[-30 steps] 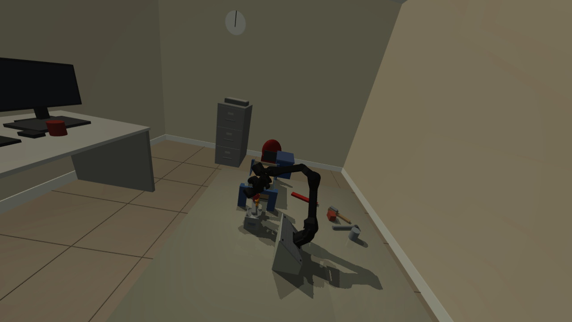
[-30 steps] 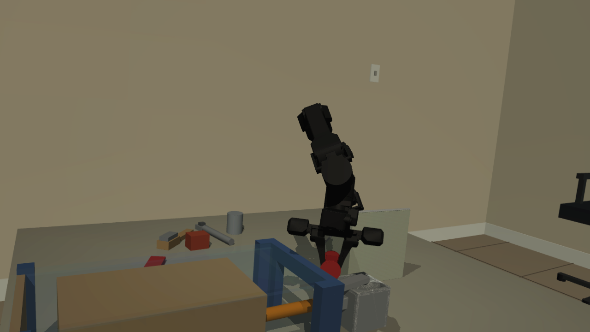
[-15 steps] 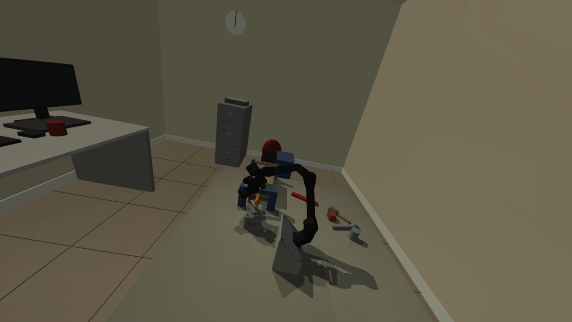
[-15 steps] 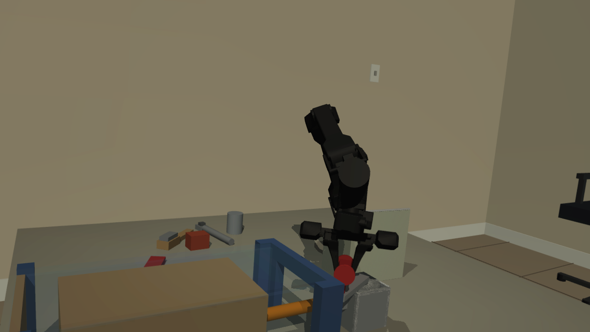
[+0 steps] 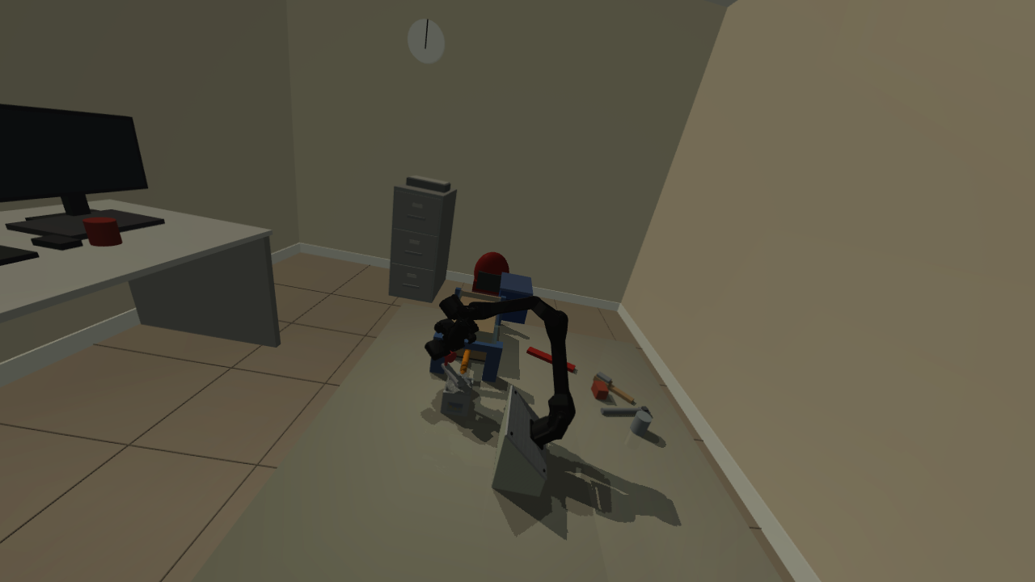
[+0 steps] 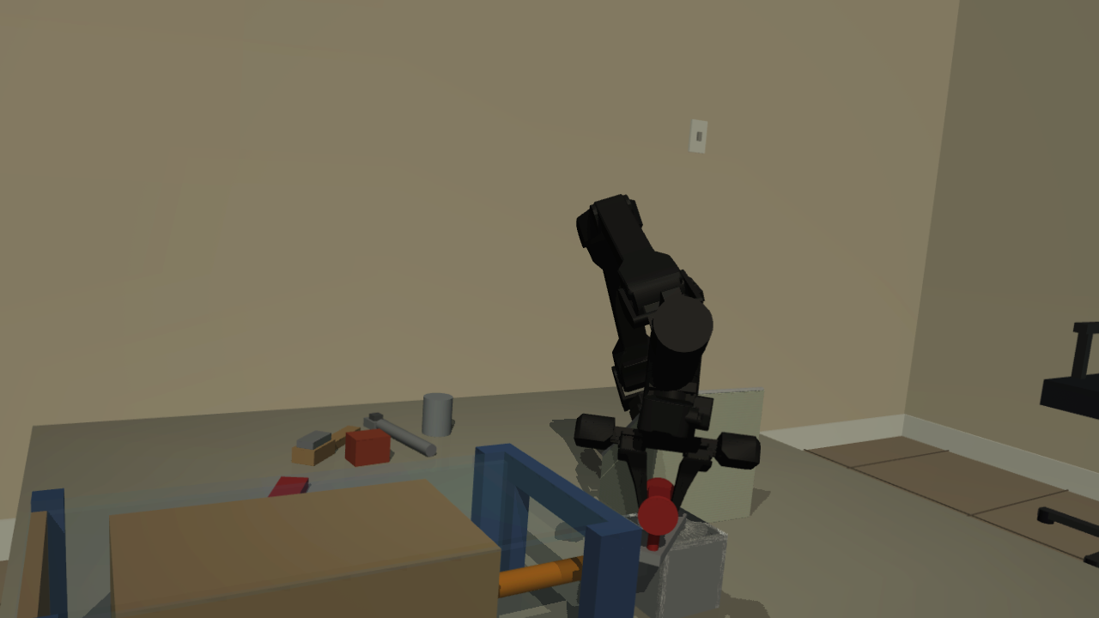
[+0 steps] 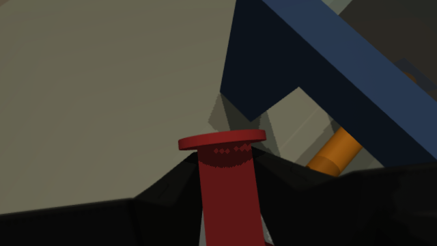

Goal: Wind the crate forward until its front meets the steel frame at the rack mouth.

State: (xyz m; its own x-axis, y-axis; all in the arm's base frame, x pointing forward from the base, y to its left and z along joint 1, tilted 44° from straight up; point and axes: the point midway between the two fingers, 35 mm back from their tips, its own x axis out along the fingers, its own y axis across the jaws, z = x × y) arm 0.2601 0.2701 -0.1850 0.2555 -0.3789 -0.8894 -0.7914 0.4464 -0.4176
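My gripper (image 6: 659, 503) is shut on the red knob of the winch handle (image 6: 658, 513), which stands over the grey winch (image 6: 686, 568). The red grip with its flat end cap fills the wrist view (image 7: 227, 178), clamped between my black fingers. An orange strap (image 6: 537, 576) runs from the winch through the blue steel frame (image 6: 556, 507) to the tan crate (image 6: 303, 549), which sits flat inside the clear-panelled cubby. The crate's front stands a short way behind the frame. In the top view the gripper (image 5: 449, 348) hangs over the winch (image 5: 454, 396) beside the frame (image 5: 486, 360).
Loose tools lie on the bench behind: a red-headed mallet (image 6: 361, 445), a grey bar tool (image 6: 401, 434), a grey cylinder (image 6: 437, 414) and a flat red piece (image 6: 288, 485). The arm's wedge-shaped base (image 5: 519, 444) stands close to the winch. A desk and a filing cabinet (image 5: 421, 238) stand farther off.
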